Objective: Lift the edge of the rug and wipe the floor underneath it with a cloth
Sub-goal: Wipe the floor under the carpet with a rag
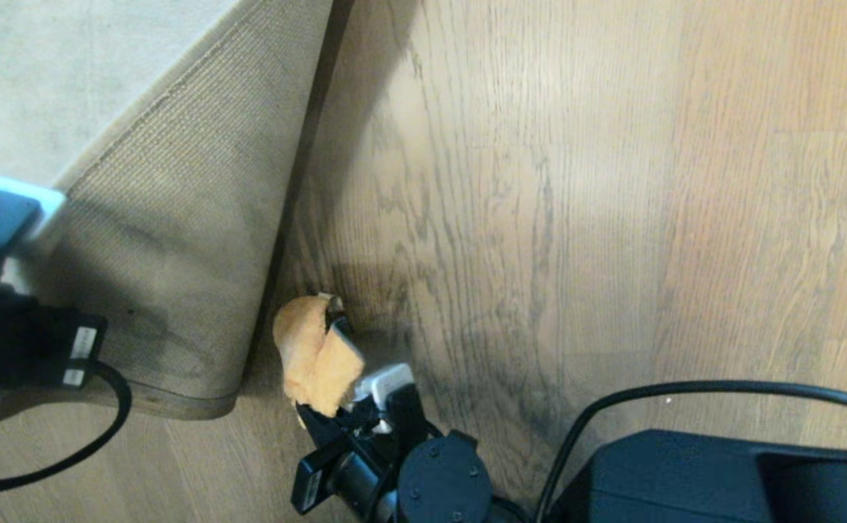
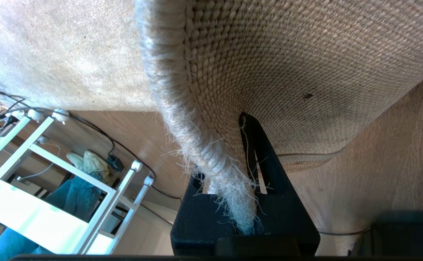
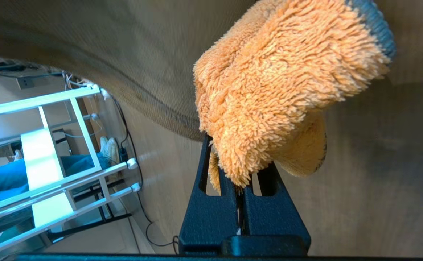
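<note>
Right end effector (image 3: 241,188) clamped on cloth (image 3: 269,90)

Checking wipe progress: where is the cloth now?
In the head view the cloth hangs from the right gripper, low centre-left, beside the lifted rug edge.

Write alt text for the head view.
The left pincer holds the rug edge folded back, woven underside up, over the wood floor. The right pincer, shut on an orange cloth, sits beside the fold.
</note>
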Robot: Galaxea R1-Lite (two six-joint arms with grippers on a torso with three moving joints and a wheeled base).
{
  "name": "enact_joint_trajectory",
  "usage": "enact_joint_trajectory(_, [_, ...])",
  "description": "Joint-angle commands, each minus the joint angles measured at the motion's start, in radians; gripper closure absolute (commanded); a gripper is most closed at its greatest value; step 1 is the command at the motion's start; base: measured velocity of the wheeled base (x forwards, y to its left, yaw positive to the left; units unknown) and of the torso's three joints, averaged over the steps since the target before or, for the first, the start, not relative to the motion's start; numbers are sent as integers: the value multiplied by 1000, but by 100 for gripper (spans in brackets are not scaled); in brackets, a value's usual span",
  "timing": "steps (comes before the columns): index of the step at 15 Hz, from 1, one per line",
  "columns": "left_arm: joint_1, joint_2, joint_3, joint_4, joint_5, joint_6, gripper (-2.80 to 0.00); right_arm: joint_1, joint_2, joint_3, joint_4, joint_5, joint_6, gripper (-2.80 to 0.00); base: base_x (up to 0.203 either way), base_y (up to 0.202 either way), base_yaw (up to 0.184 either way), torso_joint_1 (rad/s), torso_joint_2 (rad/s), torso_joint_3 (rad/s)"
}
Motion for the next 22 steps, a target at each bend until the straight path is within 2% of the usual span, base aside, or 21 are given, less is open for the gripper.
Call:
enact_joint_trajectory(1, [1, 0, 0, 2, 6, 0, 0, 2, 118, -47, -42, -3, 4, 0, 0, 0, 0, 0, 0, 0])
enact_joint_trajectory(5, [3, 0, -1, 2, 6, 0, 0, -30, 199, -50, -41, -4, 32, 0, 0, 0, 0, 0, 0, 0])
enact_joint_trajectory(8, [3, 0, 1, 2, 6, 0, 0, -69, 167, -8, -41, -6, 31, 0, 0, 0, 0, 0, 0, 0])
enact_joint_trajectory(11, [2, 3, 1, 2, 4, 0, 0, -121, 84, 77, -41, -9, 29, 0, 0, 0, 0, 0, 0, 0])
enact_joint_trajectory(15, [1, 14, 0, 2, 4, 0, 0, -257, -74, 229, -42, -4, 26, 0, 0, 0, 0, 0, 0, 0])
enact_joint_trajectory(17, [1, 16, 0, 2, 4, 0, 0, -300, -172, 323, -43, 2, 28, 0, 0, 0, 0, 0, 0, 0])
enact_joint_trajectory(22, [1, 14, 0, 2, 4, -2, 0, -329, -408, 523, -42, 13, 26, 0, 0, 0, 0, 0, 0, 0])
